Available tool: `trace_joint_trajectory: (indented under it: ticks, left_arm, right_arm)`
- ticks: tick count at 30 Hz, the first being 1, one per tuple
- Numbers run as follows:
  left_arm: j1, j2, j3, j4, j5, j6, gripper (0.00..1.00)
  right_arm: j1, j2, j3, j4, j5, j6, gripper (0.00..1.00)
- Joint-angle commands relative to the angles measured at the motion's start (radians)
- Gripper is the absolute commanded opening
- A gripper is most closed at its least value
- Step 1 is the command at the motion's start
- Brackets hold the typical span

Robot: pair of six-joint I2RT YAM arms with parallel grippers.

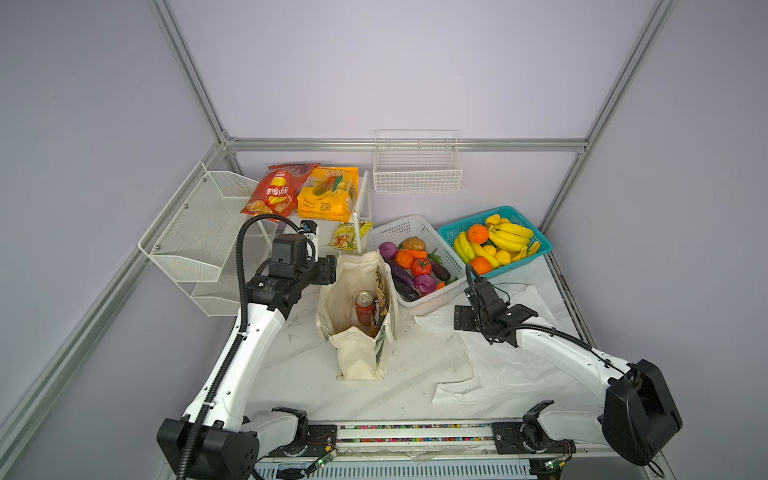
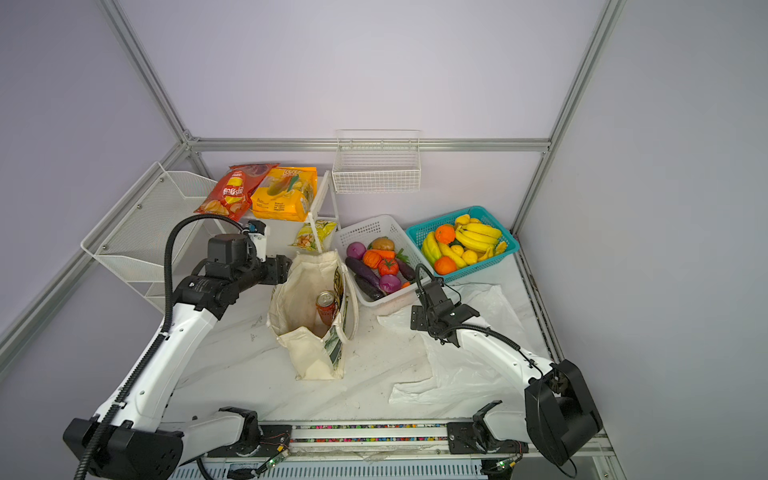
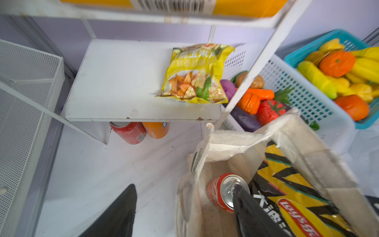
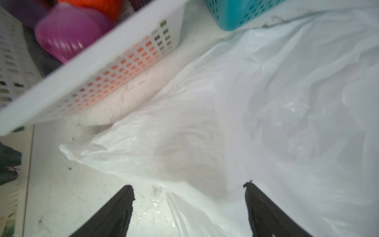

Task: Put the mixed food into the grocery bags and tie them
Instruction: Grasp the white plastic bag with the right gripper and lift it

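White plastic carrier bag (image 1: 519, 374) lies flat and crumpled at right, seemingly unopened, so nothing can go in yet; right gripper (image 4: 188, 184) hovers low over its left edge, jaws wide apart, empty, likely to pinch it open; cream canvas tote (image 1: 357, 357) stands upright at centre, mouth gaping for loading; left gripper (image 3: 184, 186) at its far-left rim, jaws apart, holding nothing; yellow-and-black Lay's packet (image 3: 287, 184) and red cola can (image 3: 217, 192) stand inside; two oranges (image 1: 478, 234) wait in teal basket (image 1: 521, 266), far right.

White arms, black joints
Left arm (image 1: 253, 332) and right arm (image 1: 552, 345): white shells, small screws; ribbed black conduit (image 1: 240, 266) on the left, thin cable (image 1: 561, 332) on the right; left hand (image 3: 184, 185), right hand (image 4: 188, 184): tapered black fingers (image 3: 121, 211).
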Motion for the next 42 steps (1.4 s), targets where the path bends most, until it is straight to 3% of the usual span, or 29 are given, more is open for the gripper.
trace_joint_trajectory:
  ticks: [1, 6, 16, 19, 25, 28, 31, 37, 42]
  left_arm:
    - [0.007, -0.048, 0.075, 0.063, 0.073, -0.045, 0.74]
    - [0.007, -0.086, 0.053, 0.099, 0.128, -0.055, 0.75]
    - [0.007, -0.123, 0.028, 0.142, 0.185, -0.044, 0.77]
    - [0.007, -0.127, 0.025, 0.148, 0.198, -0.051, 0.78]
    - [0.003, -0.145, 0.021, 0.158, 0.213, -0.062, 0.78]
    - [-0.013, -0.157, 0.022, 0.168, 0.214, -0.102, 0.78]
    - [-0.067, -0.166, 0.028, 0.195, 0.241, -0.123, 0.78]
    - [-0.258, -0.16, 0.024, 0.309, 0.314, -0.203, 0.8]
    - [-0.333, -0.164, -0.034, 0.386, 0.365, -0.273, 0.8]
  right_arm:
    - [0.099, -0.013, -0.01, -0.12, 0.095, 0.154, 0.88]
    - [0.184, 0.067, 0.021, -0.219, 0.177, 0.244, 0.87]
    - [0.187, 0.233, 0.048, -0.2, 0.291, 0.253, 0.8]
    - [0.186, 0.278, 0.065, -0.192, 0.328, 0.23, 0.69]
    - [0.16, 0.294, 0.083, -0.19, 0.366, 0.194, 0.31]
    - [0.152, 0.229, 0.086, -0.19, 0.322, 0.176, 0.13]
    - [0.123, 0.105, 0.114, -0.23, 0.23, 0.146, 0.0]
    - [-0.016, -0.247, 0.221, -0.266, -0.054, 0.079, 0.0]
    - [-0.058, -0.305, 0.408, -0.251, -0.158, 0.042, 0.0]
